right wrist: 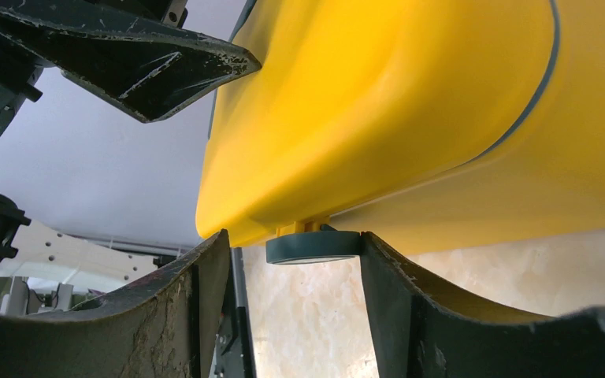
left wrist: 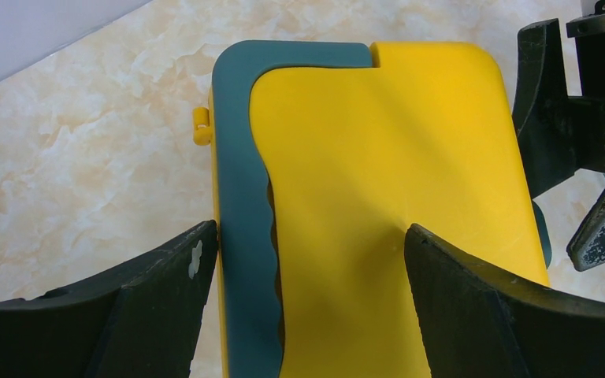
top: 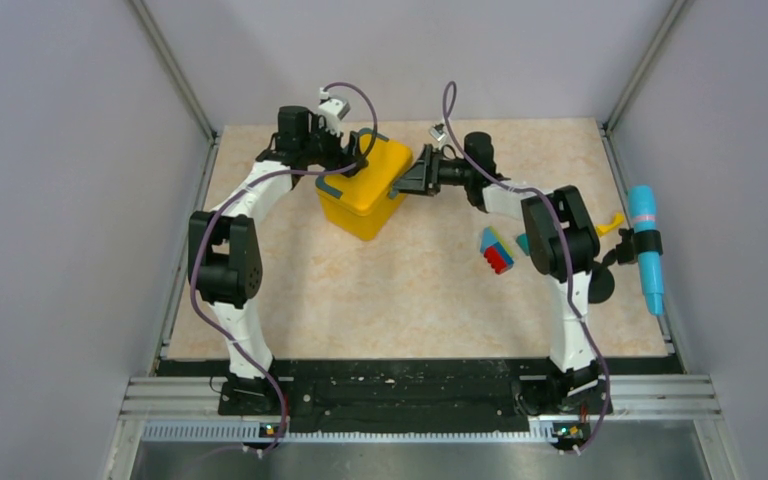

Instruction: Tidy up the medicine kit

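Observation:
The medicine kit [top: 365, 190] is a yellow box with its lid shut, standing at the back middle of the table. My left gripper [top: 345, 158] hovers over its lid [left wrist: 378, 197], open, its jaws either side of the dark teal handle [left wrist: 240, 205]. One finger sits at the handle's outer edge, the other over the lid. My right gripper [top: 405, 183] is at the kit's right side, open, with the round teal latch [right wrist: 313, 246] between its fingers [right wrist: 291, 244]. The latch touches the right finger. The right gripper also shows in the left wrist view [left wrist: 567, 150].
A small stack of coloured blocks [top: 496, 251] lies right of centre, just left of my right arm. A teal piece [top: 523, 243] and a yellow piece [top: 612, 222] lie near it. A light blue cylinder [top: 645, 248] sits at the table's right edge. Walls close in on three sides.

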